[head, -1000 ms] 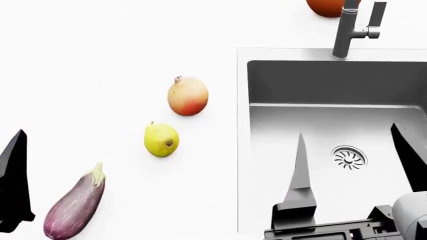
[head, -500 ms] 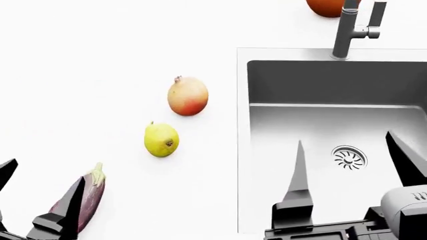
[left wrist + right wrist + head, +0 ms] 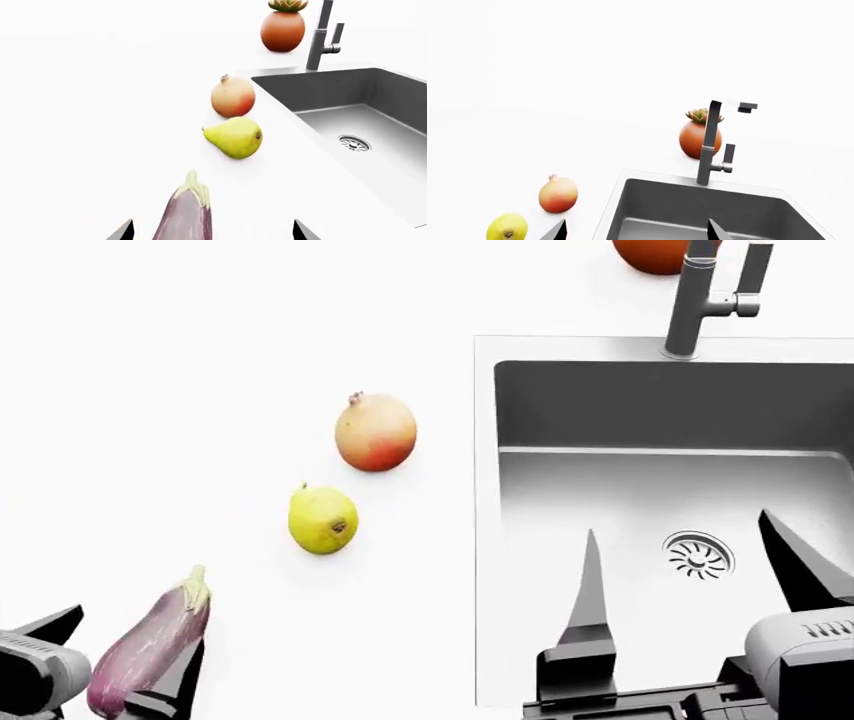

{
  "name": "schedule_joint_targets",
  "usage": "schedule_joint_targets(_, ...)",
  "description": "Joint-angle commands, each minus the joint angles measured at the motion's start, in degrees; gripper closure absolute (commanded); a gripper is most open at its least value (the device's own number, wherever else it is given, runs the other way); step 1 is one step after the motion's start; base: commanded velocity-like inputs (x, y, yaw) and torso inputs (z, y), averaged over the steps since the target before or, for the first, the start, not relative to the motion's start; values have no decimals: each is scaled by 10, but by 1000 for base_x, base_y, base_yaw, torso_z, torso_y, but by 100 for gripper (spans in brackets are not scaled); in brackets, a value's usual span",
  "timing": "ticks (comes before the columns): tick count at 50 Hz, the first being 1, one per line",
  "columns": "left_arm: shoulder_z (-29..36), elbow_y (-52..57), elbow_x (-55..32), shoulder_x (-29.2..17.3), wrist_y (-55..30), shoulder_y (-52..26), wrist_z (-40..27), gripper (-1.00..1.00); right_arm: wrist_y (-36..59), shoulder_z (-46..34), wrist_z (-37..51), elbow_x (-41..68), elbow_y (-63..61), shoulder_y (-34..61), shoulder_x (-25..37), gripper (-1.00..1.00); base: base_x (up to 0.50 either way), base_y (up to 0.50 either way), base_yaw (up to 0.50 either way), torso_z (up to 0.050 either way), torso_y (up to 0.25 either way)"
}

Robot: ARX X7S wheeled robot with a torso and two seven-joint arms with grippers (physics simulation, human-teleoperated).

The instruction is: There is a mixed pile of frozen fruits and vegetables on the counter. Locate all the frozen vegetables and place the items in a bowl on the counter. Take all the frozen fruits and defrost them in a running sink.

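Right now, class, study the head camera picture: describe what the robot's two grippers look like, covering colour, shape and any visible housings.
Both grippers carry dark, near-black fingers that taper to sharp, blade-like points. The right gripper has two such fingers on a blocky black base, with a rounded light-grey housing beside it. The left gripper shows the same dark pointed fingers and a similar ribbed pale-grey housing. No cables or markings can be made out.

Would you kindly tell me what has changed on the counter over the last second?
The left tool has swung in from the counter's left edge and now straddles the eggplant, open, not yet gripping. The right tool drifted slightly over the sink, still open. The round fruit, pear-shaped fruit and eggplant have not moved.
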Motion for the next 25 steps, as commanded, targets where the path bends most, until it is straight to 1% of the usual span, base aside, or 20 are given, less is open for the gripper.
schedule_joint_targets(1, 14, -29, 6, 8, 2, 1, 5, -100, -2, -2, 1, 1, 1, 0, 1, -100, 0, 0, 0, 0, 0)
schedule_joint_targets(7, 10, -45, 10, 7, 9, 5, 8, -100, -2, -5, 1, -1, 2, 1, 1, -100, 0, 0, 0, 0, 0)
schedule_joint_targets(19, 32, -83, 36, 12, 26, 5, 21, -100, -8, -5, -1, -2, 4, -2, 2, -100, 0, 0, 0, 0, 0)
schedule_joint_targets(25, 34, -126, 52, 21, 43, 4, 27, -100, -11, -7, -5, -3, 7, -3, 0, -100, 0, 0, 0, 0, 0)
